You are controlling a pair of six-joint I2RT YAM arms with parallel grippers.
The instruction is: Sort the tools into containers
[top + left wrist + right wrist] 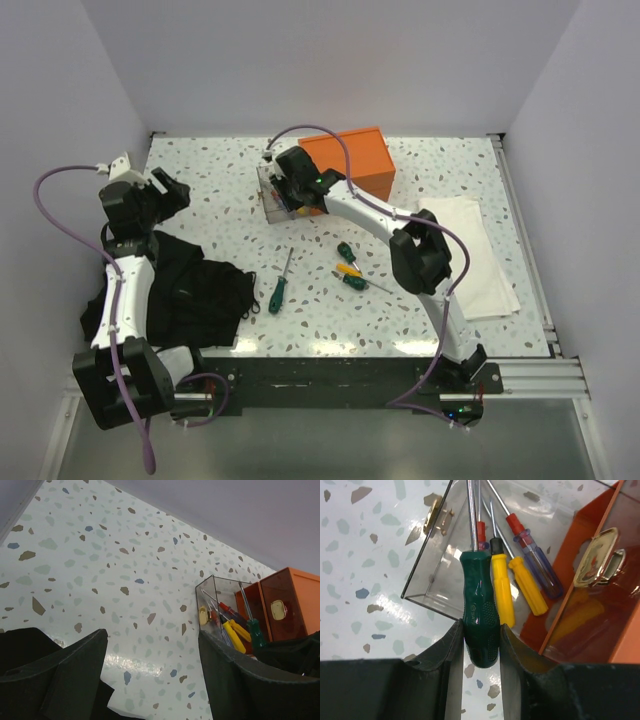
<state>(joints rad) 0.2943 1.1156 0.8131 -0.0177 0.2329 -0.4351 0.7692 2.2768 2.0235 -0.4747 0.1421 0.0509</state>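
My right gripper [481, 642] is shut on a dark green-handled screwdriver [479, 611]; it also shows in the top view [285, 186]. The shaft points into the clear plastic bin [429, 582] and the handle crosses its near rim. In the bin lie two yellow-handled screwdrivers [503, 594] and a red-and-blue one [536, 562]. The orange box [352, 160] stands right behind the bin [270, 198]. Four screwdrivers lie loose mid-table: three green-handled ones and a yellow-handled one [350, 276]. My left gripper [172, 190] is open and empty at far left [152, 655].
A black cloth [195, 290] lies at the left by my left arm. A white folded towel [482, 255] lies at the right. White walls close the table on three sides. The left wrist view shows the bin [210, 592] and orange box [292, 600] beyond bare speckled tabletop.
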